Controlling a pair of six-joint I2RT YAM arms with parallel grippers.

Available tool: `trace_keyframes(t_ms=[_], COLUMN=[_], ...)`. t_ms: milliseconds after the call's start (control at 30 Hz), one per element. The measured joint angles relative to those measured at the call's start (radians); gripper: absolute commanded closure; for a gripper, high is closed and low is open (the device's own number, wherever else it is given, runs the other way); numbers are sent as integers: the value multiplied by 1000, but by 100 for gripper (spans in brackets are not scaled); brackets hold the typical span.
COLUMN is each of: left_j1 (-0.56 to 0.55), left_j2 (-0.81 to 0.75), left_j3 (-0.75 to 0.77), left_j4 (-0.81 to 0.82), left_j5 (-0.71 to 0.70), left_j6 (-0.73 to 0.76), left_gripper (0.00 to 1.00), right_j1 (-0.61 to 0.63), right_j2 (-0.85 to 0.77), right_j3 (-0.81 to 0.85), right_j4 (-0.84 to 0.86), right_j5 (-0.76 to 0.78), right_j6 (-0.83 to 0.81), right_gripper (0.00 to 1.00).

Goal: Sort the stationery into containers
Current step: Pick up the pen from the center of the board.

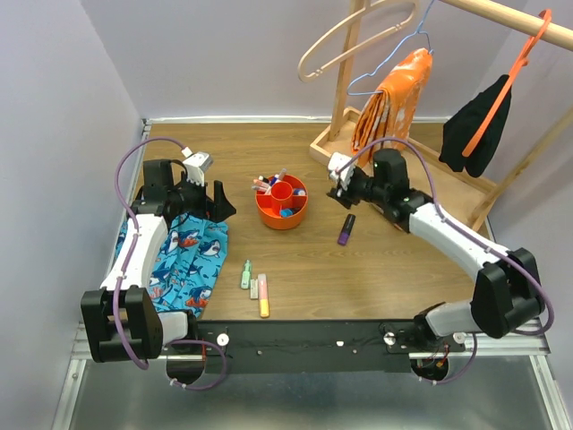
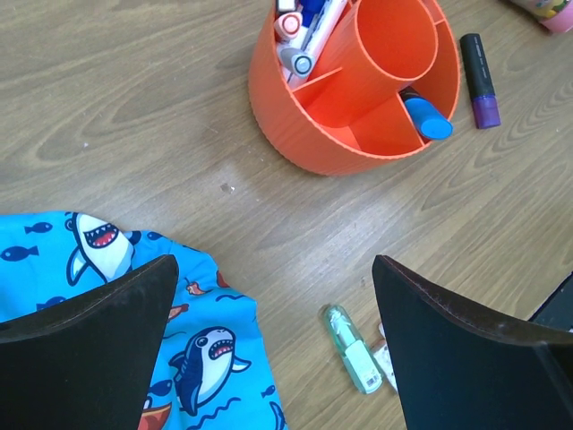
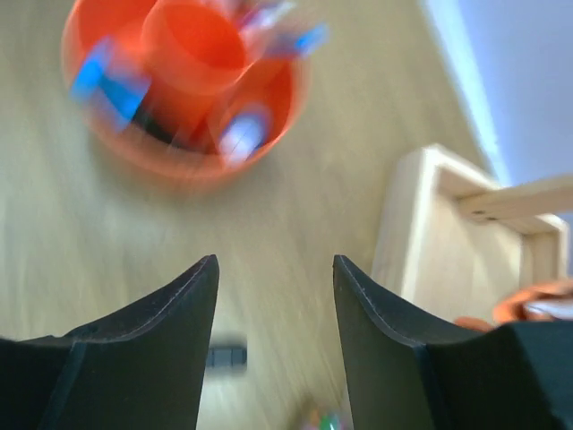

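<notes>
1. The left gripper (image 1: 215, 199) stands wide open and empty. Its dark fingers (image 2: 89, 349) hang over the edge of the shark-print cloth (image 1: 192, 255) and bare wood.
2. The right gripper (image 1: 338, 184) has its jaws apart with nothing between them; its wrist view is blurred.
3. Between the two grippers sits the red-orange bowl (image 1: 281, 202), with several pens in one outer compartment and a blue-capped marker (image 2: 428, 118) in another.
4. A purple highlighter (image 1: 346, 229) lies just right of the bowl. A pale green marker (image 1: 245, 274) and a yellow highlighter (image 1: 263, 296) lie together nearer the arm bases.
5. The counter (image 1: 403, 269) is brown wood grain under lilac walls. A wooden rack base (image 3: 430, 242) fills its far right corner.
6. The left arm reaches forward over the cloth, and the right arm stretches diagonally towards the bowl.
</notes>
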Motion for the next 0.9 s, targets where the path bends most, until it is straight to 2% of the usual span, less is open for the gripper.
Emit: trace_keyframes(t_ms=[33,67,100,233,333,533,900], left_j1=[0,0,0,0,0,27,61], left_j2=[-7,-15,-23,-60,-82,-97,-100], left_j3=[0,0,0,0,0,0,0], left_j4=[0,0,0,1,0,0,-2], left_j5=[3,6,8,18,23,29,35], left_j6=[3,6,8,10,14,17,17], left_gripper=[1,1,1,1,1,1,1], right_j1=[-19,-25,-29,-29,-30,-30,-21], right_j2=[-2,3,32,180,251,283,370], right_j3=[45,70,111,189,218,260,267], right_j4=[-169,-265,-449,-815,-947,-1044,-1052], right_j5=[-42,-61,-76,-75,-62,-26,-14], right_j6=[-150,-240,-432,-805,-986,-1255,-1366], right_gripper=[39,39,39,38,38,38,41])
